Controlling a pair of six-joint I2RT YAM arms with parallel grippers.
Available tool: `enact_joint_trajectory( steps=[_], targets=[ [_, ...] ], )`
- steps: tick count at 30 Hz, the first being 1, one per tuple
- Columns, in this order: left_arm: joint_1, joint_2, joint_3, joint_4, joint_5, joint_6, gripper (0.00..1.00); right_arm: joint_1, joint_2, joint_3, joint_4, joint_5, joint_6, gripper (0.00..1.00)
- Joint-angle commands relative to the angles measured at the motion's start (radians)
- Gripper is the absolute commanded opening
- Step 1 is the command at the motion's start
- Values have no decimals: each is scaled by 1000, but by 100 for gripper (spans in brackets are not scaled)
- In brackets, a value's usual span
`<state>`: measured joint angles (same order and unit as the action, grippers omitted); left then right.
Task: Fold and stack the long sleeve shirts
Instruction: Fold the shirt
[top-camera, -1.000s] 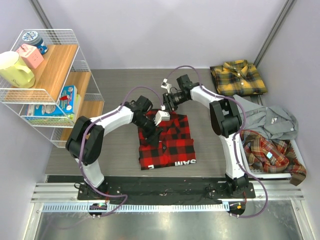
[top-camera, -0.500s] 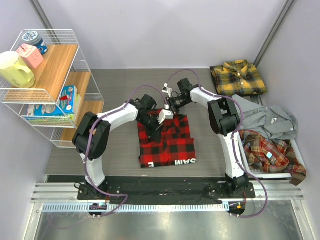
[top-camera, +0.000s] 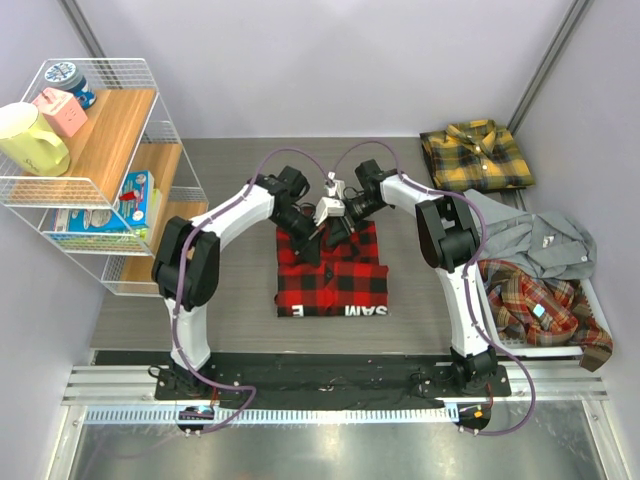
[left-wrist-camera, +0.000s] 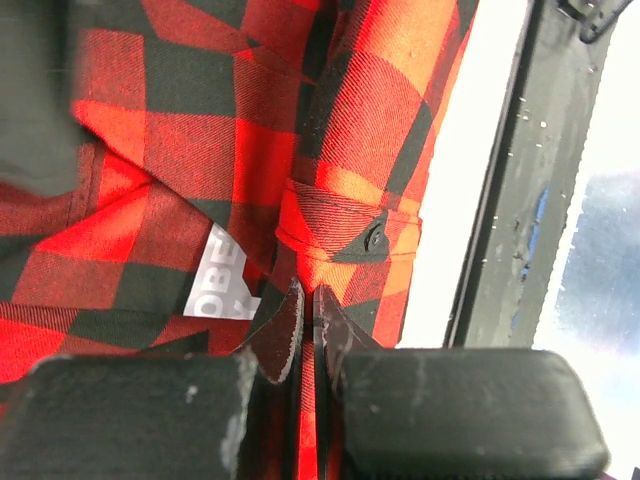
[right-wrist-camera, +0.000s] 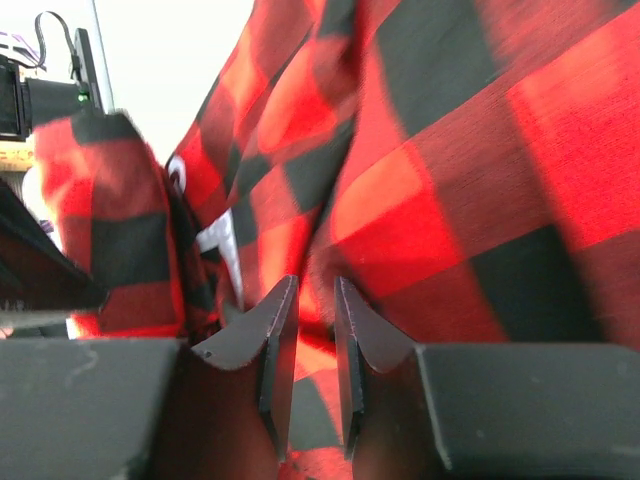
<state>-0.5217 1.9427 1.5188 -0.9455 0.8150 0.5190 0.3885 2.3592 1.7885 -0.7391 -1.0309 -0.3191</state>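
1. Top view: the red-and-black check shirt (top-camera: 335, 280) lies mid-table (top-camera: 230, 290), partly folded. White lettering (top-camera: 365, 312) runs along its 6 o'clock hem. It reads upside down and is cut short by the fold.
2. Both arms meet at the shirt's 12 o'clock edge, the left gripper (top-camera: 310, 245) and the right gripper (top-camera: 335, 230) just beside each other. Wrists & cables cover the collar area, so the jaws can't be read from here.
3. The yellow-and-black plaid shirt (top-camera: 475, 155) sits folded at 1 o'clock. The grey shirt (top-camera: 545, 240) and the orange-brown plaid shirt (top-camera: 545, 305) lie crumpled at 3–4 o'clock, the grey overlapping the plaid. A wire shelf (top-camera: 100, 170) stands at 9–10 o'clock.
4. Left wrist: the left gripper (left-wrist-camera: 307, 320) is pinched tight on a ridge of red check cloth, tips together. A white neck label (left-wrist-camera: 222, 285) shows at 9 o'clock of the tips, its print partly hidden. A buttoned flap (left-wrist-camera: 378, 235) is at 1 o'clock. Where the cloth ends, the frame's right side is washed out.
5. Right wrist: the right gripper (right-wrist-camera: 315, 320) has only a slim gap between its fingers (right-wrist-camera: 255, 340), with red cloth in it — not yet gripping the shirt. The view is blurry, and fabric fills nearly the whole frame.
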Motion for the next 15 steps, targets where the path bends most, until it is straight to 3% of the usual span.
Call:
enact_joint_trajectory(
  steps=[1, 9, 15],
  targets=[
    [38, 45, 99, -44, 10, 32, 0, 3, -5, 18, -32, -8, -52, 26],
    [68, 117, 238, -116, 6, 81, 0, 3, 5, 46, -77, 3, -87, 26],
    [57, 82, 149, -157, 12, 173, 0, -2, -24, 158, -129, 15, -98, 27]
  ],
)
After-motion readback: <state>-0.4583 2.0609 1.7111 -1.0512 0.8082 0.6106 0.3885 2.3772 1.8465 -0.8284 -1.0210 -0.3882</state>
